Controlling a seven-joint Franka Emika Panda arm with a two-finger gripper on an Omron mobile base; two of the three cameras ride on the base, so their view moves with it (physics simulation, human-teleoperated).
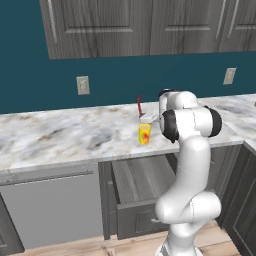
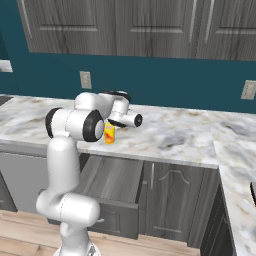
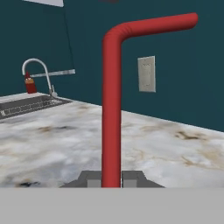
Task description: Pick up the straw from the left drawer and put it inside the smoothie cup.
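Fingers (image 3: 111, 179) pinching upright straw (image 3: 111, 109)

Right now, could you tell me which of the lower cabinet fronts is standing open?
The wide dark wood-grain left drawer, directly below the smoothie cup, is pulled out. The plain grey panel to its left sits flush and closed.

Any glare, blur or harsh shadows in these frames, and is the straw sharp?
Left base view: flat even light, no glare, straw thin but distinct above the smoothie cup. Right base view: equally flat. Hand view: straw crisp, softly shaded.
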